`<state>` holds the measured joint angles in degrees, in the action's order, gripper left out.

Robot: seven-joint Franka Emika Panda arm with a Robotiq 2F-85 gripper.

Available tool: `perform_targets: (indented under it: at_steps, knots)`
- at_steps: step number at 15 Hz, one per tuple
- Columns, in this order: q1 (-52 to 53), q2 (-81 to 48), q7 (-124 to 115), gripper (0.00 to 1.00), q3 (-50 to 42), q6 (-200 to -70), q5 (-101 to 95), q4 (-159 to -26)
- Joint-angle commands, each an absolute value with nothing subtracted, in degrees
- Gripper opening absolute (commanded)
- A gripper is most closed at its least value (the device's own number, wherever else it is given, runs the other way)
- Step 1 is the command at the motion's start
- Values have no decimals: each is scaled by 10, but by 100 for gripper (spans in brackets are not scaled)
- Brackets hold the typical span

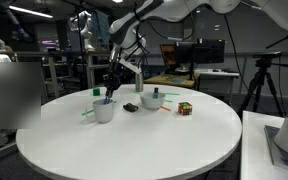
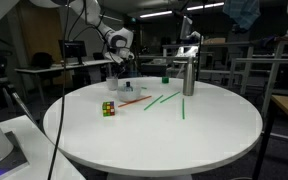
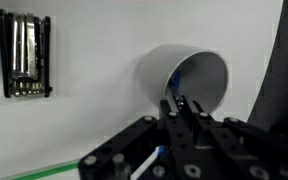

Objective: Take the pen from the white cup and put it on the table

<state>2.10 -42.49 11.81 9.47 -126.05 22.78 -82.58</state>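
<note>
My fingers [image 3: 172, 108] are drawn close together on the top of the pen [image 1: 111, 90]. It stands nearly upright with its lower end in the white cup [image 3: 184, 72], whose mouth sits at 12 o'clock, just beyond my fingertips, in the wrist view. In an exterior view my gripper [image 1: 114, 78] hangs above that cup on the table [image 1: 134, 140], and a folding hex-key tool [image 3: 24, 55] lies at 10 o'clock in the wrist view.

The arm [image 1: 156, 14] reaches downward, gripper [image 1: 111, 88] tilted, its fingers [image 3: 170, 110] (wrist view) drawn close together.
</note>
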Motion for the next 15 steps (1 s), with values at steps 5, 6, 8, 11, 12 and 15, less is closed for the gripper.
perform_targets:
  at_steps: [5,6,8,11,12,15]
  knots:
    - [16,-419,110,3,100,-1246,211,-810]
    - [17,-413,109,3,100,-1248,209,-812]
    - [18,-401,108,3,100,-1251,205,-815]
    - [21,-378,105,3,99,-1249,197,-822]
    - [22,-369,103,3,98,-1247,194,-825]
    - [25,-351,96,3,95,-1240,185,-830]
